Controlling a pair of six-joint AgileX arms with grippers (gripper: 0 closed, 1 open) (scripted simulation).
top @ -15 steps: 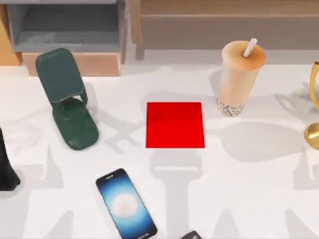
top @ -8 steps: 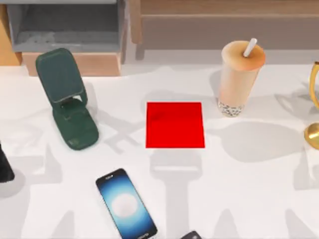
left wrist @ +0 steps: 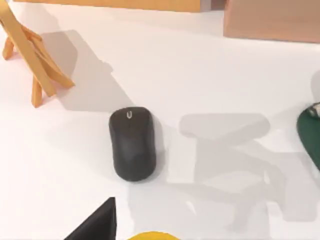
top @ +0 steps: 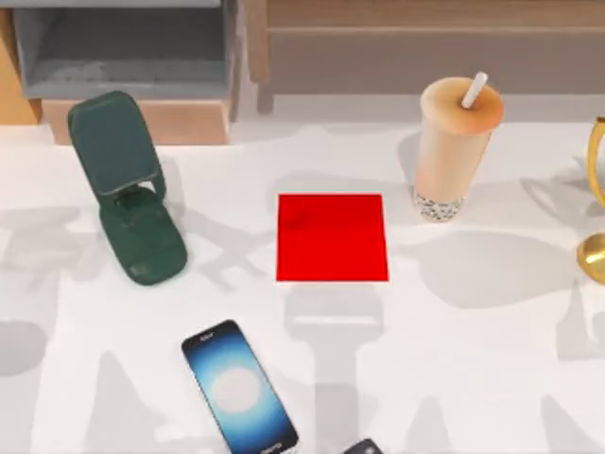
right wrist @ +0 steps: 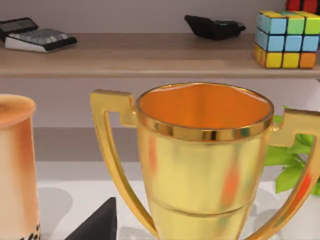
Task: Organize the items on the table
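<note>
You see: mouse [left wrist: 132, 144] flat on the table [top: 473, 359] beside a wooden easel [left wrist: 30, 60] | phone [top: 239, 388] at near edge | bubble-tea cup [top: 454, 147] upright toward far right | claw states: cannot tell

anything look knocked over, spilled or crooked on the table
Nothing is spilled or toppled. The bubble-tea cup stands upright; the smartphone lies flat but skewed near the table's front edge, apart from the green stand.

smartphone [top: 239, 389] front-left | bubble-tea cup [top: 455, 148] back-right | red square [top: 332, 237] centre
</note>
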